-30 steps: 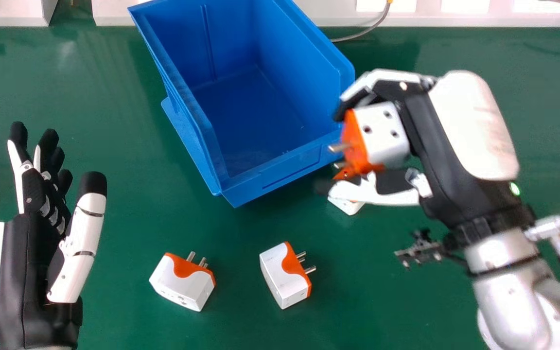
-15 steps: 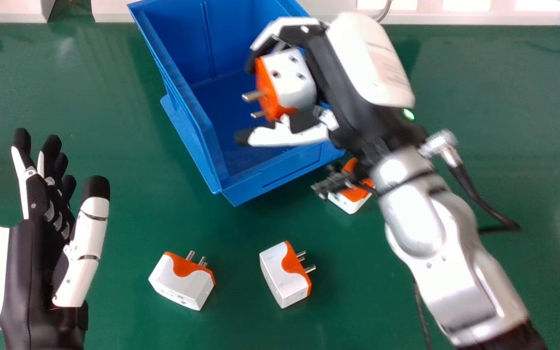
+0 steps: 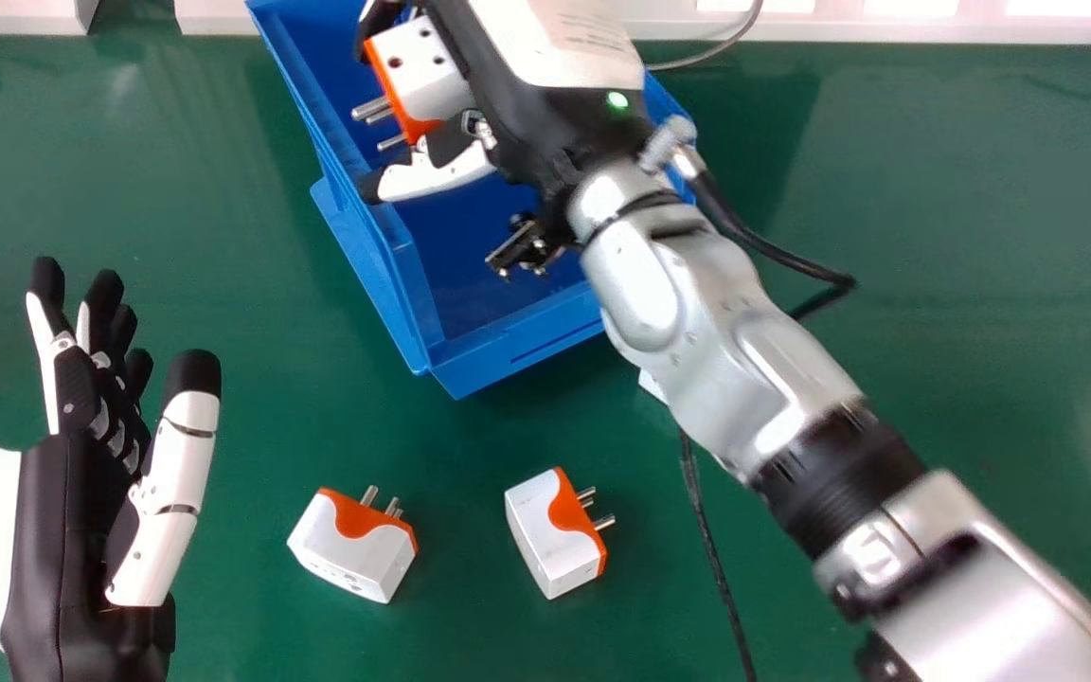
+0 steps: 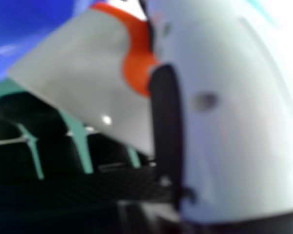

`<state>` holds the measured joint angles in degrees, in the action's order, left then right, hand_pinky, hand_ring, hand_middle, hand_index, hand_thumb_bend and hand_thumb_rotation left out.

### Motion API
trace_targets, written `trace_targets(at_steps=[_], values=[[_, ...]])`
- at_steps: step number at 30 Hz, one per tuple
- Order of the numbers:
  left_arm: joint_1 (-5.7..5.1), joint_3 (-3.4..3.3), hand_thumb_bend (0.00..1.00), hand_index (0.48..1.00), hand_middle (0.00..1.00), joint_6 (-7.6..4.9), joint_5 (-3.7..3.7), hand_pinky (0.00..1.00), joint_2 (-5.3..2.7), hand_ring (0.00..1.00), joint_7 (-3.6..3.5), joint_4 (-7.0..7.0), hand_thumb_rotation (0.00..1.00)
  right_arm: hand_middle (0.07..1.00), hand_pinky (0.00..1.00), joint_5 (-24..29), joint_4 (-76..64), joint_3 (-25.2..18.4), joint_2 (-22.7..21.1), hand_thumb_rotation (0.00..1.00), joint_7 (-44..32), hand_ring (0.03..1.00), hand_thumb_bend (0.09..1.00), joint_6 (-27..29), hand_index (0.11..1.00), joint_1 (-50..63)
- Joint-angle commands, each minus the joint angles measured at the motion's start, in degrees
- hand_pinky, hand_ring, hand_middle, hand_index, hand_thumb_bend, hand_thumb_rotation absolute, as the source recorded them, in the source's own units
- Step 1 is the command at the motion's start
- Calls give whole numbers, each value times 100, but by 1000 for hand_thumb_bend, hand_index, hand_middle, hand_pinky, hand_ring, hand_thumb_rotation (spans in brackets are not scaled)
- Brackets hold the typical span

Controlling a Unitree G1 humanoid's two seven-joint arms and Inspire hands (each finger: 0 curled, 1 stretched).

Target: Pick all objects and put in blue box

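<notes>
Held adapter: white body, orange collar, located at 11 o'clock in the head view, over the opening of the blue box; its clearance above the box floor cannot be determined. Its metal pins point to about 8 o'clock and its socket holes are visible. The right hand pinches it between the curled fingers and the thumb; in the right hand view the adapter's white side and orange edge lie beside the thumb's dark pad. The silver right forearm slants in from 4 o'clock and crosses the box's near rim, with a black cable looping beside it. Partly covered by that arm, outside the box's near corner, a white part of another adapter is exposed. Two further adapters rest on the green tabletop, apart from each other: the centre adapter at 6 o'clock, pins toward 2 o'clock, and the side adapter between 7 and 8 o'clock, pins toward 1 o'clock. The left hand is at 8 o'clock, fingers extended, thumb raised and set apart, holding nothing. A white frame runs along the tabletop's 12 o'clock edge.
</notes>
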<state>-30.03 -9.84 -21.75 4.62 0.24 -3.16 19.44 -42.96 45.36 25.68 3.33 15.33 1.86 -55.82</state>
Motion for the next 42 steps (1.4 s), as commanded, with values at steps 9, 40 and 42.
trace_targets(at_steps=[9, 40, 42], values=[[-171, 24, 449, 966, 992, -90, -71, 1000, -39, 1000, 59, 211, 641, 475, 205, 106, 1436, 224, 263, 0, 423, 352, 503, 28, 553, -1072], [42, -38, 449, 976, 998, 58, 35, 1000, 105, 1000, -55, 144, 641, 490, 242, 347, 1031, 22, 29, 0, 586, 364, 496, -420, 571, -1148], [50, -35, 450, 976, 1000, 60, 60, 1000, 100, 1000, -59, 133, 643, 488, 240, 376, 1000, -9, 23, 0, 599, 363, 496, -428, 573, -1131]])
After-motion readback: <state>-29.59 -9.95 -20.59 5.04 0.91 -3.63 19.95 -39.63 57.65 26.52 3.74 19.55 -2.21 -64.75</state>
